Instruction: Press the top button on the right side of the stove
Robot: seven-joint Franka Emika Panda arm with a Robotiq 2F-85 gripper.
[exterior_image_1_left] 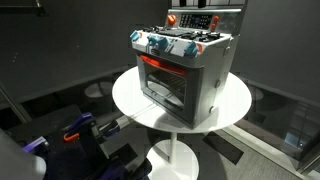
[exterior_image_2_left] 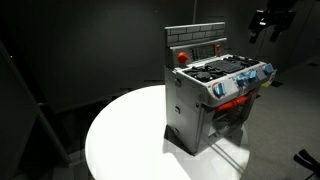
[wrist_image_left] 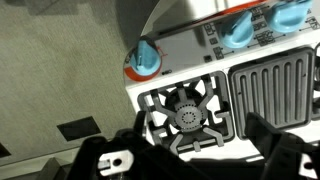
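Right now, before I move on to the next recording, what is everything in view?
stove: 1, silver-grey with a red-trimmed dark oven window, standing on the table
knobs: at least three, blue and white, along the stove's front edge
dial: 1, red, on the stove's upright back panel
burner grate: 1 seen close up, grey, on the stove top
table: 1, white, round, dark surroundings
blue-purple shapes: count unclear, low beside the table, too dark to identify
end effector: 1, dark, above the stove and clear of it; fingers spread wide apart in the wrist view
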